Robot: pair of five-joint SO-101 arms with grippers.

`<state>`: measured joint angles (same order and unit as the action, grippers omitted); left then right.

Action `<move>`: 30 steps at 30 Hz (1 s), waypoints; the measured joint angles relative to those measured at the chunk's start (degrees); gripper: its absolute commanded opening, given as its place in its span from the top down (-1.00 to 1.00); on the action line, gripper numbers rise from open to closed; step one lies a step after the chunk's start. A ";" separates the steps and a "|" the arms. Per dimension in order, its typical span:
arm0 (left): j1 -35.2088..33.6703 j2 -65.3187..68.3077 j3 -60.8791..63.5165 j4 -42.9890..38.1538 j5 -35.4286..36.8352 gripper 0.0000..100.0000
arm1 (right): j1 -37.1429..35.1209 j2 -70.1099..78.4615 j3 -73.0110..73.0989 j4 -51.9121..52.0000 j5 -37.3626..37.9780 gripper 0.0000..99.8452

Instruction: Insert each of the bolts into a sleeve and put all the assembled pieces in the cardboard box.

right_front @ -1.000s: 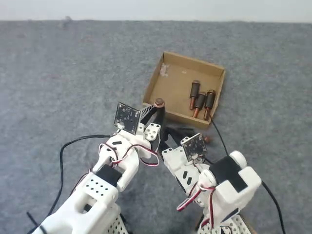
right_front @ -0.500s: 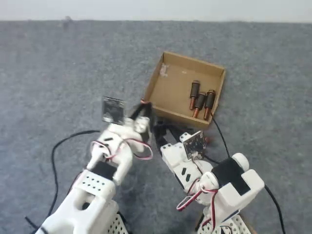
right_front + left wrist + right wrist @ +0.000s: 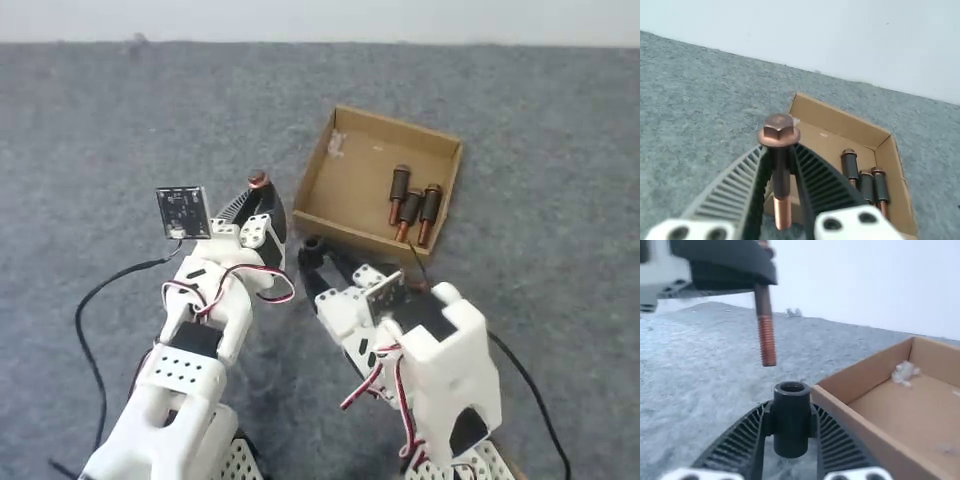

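1. One black sleeve [image 3: 791, 420] stands upright with its bore facing up, clamped in the right gripper [image 3: 790, 412]. In the high view it sits just off the near wall of the cardboard box [image 3: 330, 225], at about 7 o'clock of the box. Over the last second this arm has drawn in and raised the sleeve to that pose.
2. The left gripper [image 3: 780, 150] is closed on a copper bolt [image 3: 780, 190] just under its hex head, with the threaded end hanging down. A second ago it hovered at the box's near-left corner. It has since swung out to about 10 o'clock of the sleeve. The bolt tip is higher than the bore and off to one side, not touching it.
3. Three assembled pieces [image 3: 411, 208] lie unmoved on the 3 o'clock side of the box. A white scrap [image 3: 337, 145] lies near its 11 o'clock corner.
4. I judge this to be the line-up for a fourth pair. The bolt must travel toward 4 o'clock, centre over the bore, then go down.
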<state>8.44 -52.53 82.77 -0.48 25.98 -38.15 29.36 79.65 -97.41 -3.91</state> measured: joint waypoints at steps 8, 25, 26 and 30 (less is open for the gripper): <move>1.76 0.00 0.00 0.00 0.35 0.97 | -1.85 0.70 -0.44 -1.05 4.66 0.99; 6.95 0.00 0.00 2.99 -2.81 0.97 | -1.85 0.70 -0.44 -1.05 5.10 0.99; 7.30 0.00 0.00 3.16 -3.25 0.97 | -1.76 0.70 -0.44 -1.05 5.10 0.99; 7.38 0.00 0.00 3.34 -3.96 0.97 | -1.76 0.70 -0.44 -1.05 5.10 0.99</move>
<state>15.82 -52.53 82.77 2.86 22.02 -39.91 30.07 79.21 -98.46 1.19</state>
